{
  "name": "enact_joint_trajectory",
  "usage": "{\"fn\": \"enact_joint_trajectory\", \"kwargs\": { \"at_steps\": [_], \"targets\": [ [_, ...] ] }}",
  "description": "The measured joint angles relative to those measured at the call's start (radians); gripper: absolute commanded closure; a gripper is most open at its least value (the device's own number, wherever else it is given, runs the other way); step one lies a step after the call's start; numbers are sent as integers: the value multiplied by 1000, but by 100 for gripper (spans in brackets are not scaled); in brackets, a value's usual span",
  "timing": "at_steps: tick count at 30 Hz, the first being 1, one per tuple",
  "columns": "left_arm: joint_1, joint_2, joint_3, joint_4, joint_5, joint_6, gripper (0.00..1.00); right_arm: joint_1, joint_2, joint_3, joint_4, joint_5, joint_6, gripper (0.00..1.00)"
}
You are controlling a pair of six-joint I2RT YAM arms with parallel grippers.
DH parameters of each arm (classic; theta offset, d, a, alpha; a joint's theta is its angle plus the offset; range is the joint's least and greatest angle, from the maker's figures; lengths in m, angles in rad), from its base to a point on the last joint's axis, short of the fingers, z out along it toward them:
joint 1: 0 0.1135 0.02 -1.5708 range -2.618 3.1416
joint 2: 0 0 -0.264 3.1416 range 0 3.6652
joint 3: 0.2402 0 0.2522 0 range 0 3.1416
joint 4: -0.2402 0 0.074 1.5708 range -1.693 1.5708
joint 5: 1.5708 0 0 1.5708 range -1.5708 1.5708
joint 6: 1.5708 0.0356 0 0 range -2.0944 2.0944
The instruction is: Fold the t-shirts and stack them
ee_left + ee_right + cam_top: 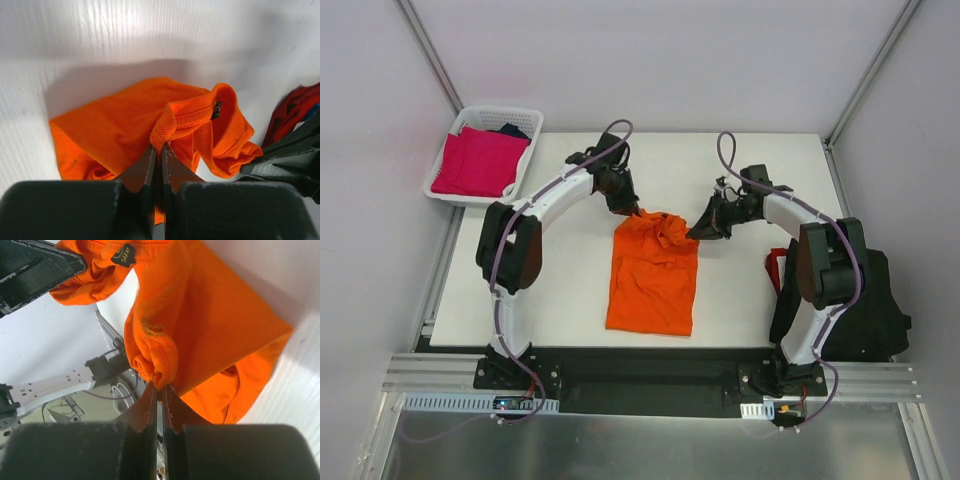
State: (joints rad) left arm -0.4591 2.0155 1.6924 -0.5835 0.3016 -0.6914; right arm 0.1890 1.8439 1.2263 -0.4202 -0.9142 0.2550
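An orange t-shirt [653, 275] lies mid-table, its lower part flat and its top end bunched and lifted. My left gripper [628, 212] is shut on the shirt's top left corner; the left wrist view shows a rolled hem of the orange t-shirt [125, 125] pinched at my fingertips [159, 149]. At the top right corner my right gripper [700, 232] is also shut on cloth, with a fold of the orange t-shirt [215, 325] clamped between its fingers [161, 389]. A magenta-pink t-shirt [478, 162] lies in the white basket [525, 118] at the back left, over a dark one [512, 130].
Dark cloth with red trim [777, 268] sits at the table's right edge beside the right arm [825, 265], seen as a red and blue patch of cloth [292, 112] in the left wrist view. The basket overhangs the table's left edge. Grey walls enclose the table [570, 290].
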Motion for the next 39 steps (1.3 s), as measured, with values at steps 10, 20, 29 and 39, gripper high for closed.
{"fn": "enact_joint_trajectory", "kwargs": {
  "at_steps": [10, 20, 29, 39],
  "targets": [
    [-65, -139, -204, -1, -50, -32, 100, 47, -109, -188, -43, 21, -56, 99],
    [-65, -271, -322, -6, -87, -56, 100, 48, -215, -238, -133, 47, -124, 99],
    [-66, -302, -322, -6, -87, -77, 100, 48, -253, -142, -225, 72, -151, 99],
    [-95, -365, -322, -14, -87, -109, 100, 46, -354, -117, -307, 93, -167, 99]
  ]
}}
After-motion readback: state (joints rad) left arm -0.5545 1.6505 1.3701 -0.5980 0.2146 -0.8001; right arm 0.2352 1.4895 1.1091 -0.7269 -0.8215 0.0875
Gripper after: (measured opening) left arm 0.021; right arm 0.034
